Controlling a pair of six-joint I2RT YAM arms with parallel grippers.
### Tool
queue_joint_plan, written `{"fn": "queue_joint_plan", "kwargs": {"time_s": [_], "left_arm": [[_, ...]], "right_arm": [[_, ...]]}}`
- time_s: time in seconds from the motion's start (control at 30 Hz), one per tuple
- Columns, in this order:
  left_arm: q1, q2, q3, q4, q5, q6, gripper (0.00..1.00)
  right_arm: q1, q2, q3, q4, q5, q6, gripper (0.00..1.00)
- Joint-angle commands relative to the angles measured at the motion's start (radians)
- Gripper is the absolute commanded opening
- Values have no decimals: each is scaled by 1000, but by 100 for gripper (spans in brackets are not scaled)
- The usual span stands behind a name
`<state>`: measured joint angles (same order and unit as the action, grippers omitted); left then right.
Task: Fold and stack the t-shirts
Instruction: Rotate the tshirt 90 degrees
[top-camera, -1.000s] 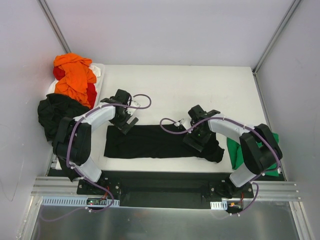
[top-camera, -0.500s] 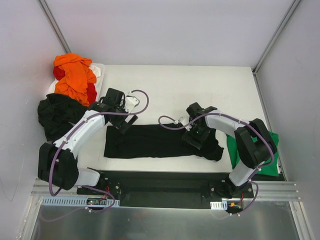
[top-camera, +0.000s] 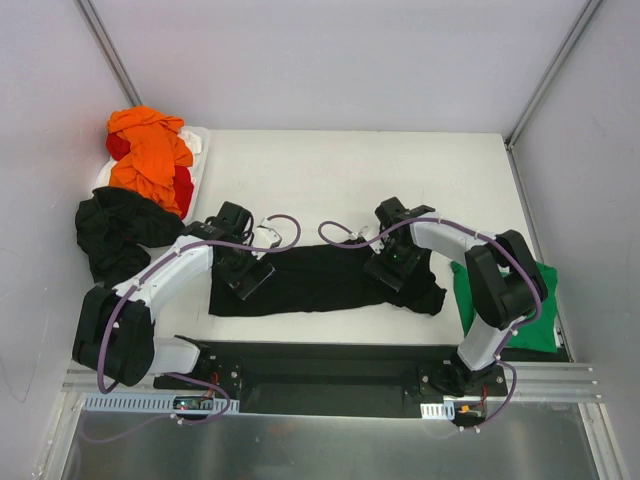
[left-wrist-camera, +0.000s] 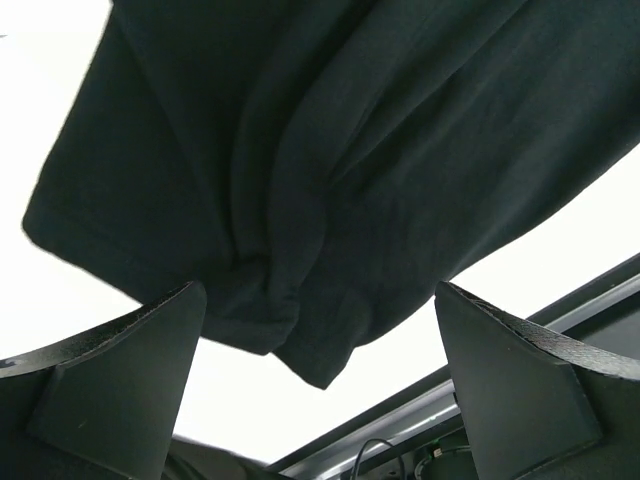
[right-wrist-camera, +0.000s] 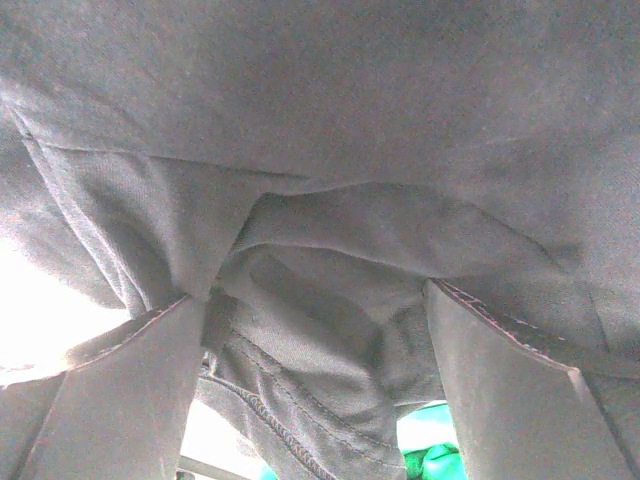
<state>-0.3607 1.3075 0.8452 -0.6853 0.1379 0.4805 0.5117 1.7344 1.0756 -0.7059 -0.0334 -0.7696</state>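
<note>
Black shirt (top-camera: 310, 280) lies flat on the table (top-camera: 380, 180), near edge, centre, folded into a long strip running left to right. Left arm (top-camera: 170, 270) reaches in over the strip's left end. Left jaws are wide apart, and the wrist view shows the shirt's folded corner between them with white table on either side. Contact with the cloth: cannot tell. Right arm (top-camera: 455, 240) is bent over the strip's right end, where the cloth is bunched. Right jaws are also apart, not clamped, with crumpled black cloth and a stitched hem between them. Green shirt (top-camera: 545, 320) lies at the near right of the table, just beside the black strip's right end, partly under the right arm. Far left: orange shirt (top-camera: 150, 150) heaped on a red shirt (top-camera: 183, 188). Second black shirt (top-camera: 115, 230) is crumpled at the left edge, touching that heap.
</note>
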Motion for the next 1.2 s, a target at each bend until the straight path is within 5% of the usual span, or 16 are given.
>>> {"fn": "queue_joint_plan", "kwargs": {"time_s": [0.0,0.63,1.17], "left_arm": [[-6,48,3,10,43,15,99],[-6,363,46,156,-156,-105,99],[-35,386,92,87,-77,-100,99]], "right_arm": [[-7,14,30,22,1,-11,91],[-33,-1,12,77,10,1,91],[-137,226,340,-3,24,-33,92]]}}
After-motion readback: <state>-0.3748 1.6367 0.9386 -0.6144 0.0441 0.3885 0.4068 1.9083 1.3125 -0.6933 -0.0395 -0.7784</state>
